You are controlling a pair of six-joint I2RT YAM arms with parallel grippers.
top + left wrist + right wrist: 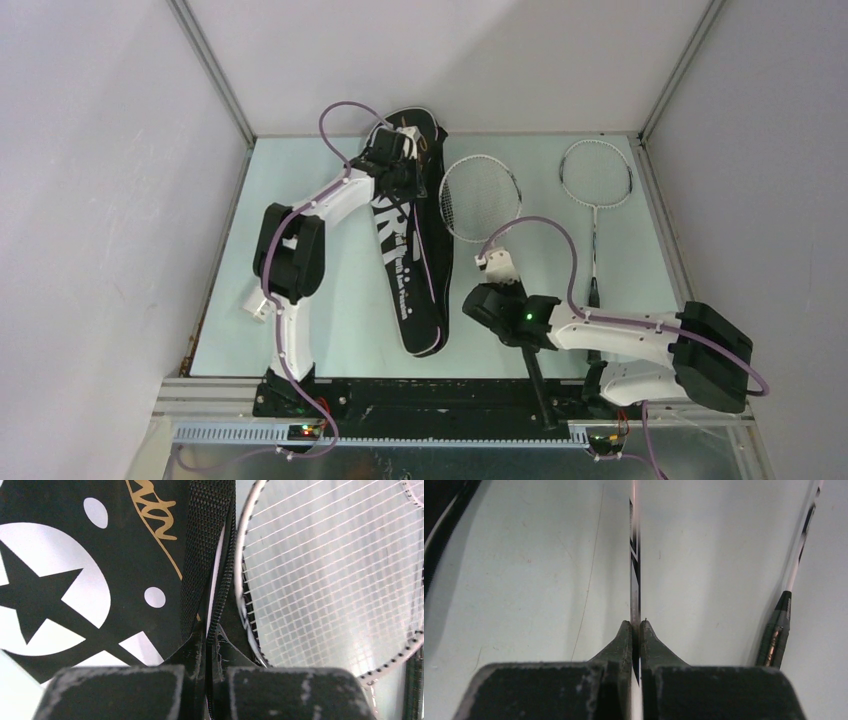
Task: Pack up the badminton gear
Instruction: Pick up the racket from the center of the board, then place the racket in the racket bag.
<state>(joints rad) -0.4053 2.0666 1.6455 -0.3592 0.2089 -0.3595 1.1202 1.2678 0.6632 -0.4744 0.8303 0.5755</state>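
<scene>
Left gripper point(207, 637) pinched together on the edge of the black bag point(402, 262) near its wide end, about 11 o'clock on the table point(330, 310). It is likely holding the flap up so the mouth gapes toward 3 o'clock. Right gripper point(636, 627) clamped on the thin shaft of the first racket point(480, 200); the head lies just beside the bag's open edge, handle pointing to 6 o'clock. The shaft hold probably lets it steer the head in sideways. Second racket point(596, 172) lies flat at 3 o'clock, untouched, well apart from the bag. Neither racket is inside yet
</scene>
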